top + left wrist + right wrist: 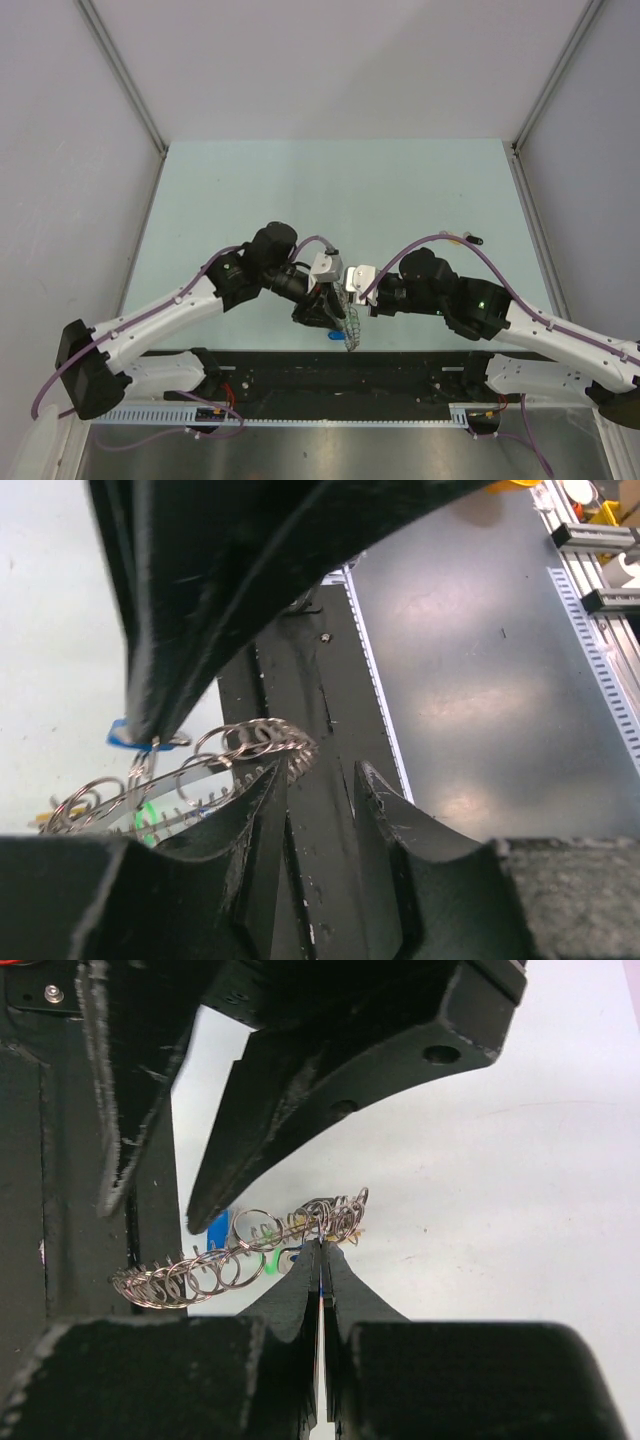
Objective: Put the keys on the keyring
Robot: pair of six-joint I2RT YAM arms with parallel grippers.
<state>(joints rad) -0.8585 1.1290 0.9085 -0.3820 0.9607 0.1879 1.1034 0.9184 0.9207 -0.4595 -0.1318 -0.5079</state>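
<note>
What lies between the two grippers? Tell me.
The keyring spans from the shut right gripper to the left gripper, seen in the right wrist view.

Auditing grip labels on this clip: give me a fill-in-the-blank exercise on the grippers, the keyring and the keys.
1. The right gripper is ___ on the keyring.
2. The left gripper is not shut but ___.
3. In the top view, the key under the keyring has a ___ head.
Missing words: shut; open; blue.

Top view overhead, facing down; wrist views close behind fingers (200,580), sharing keyring (240,1257).
</note>
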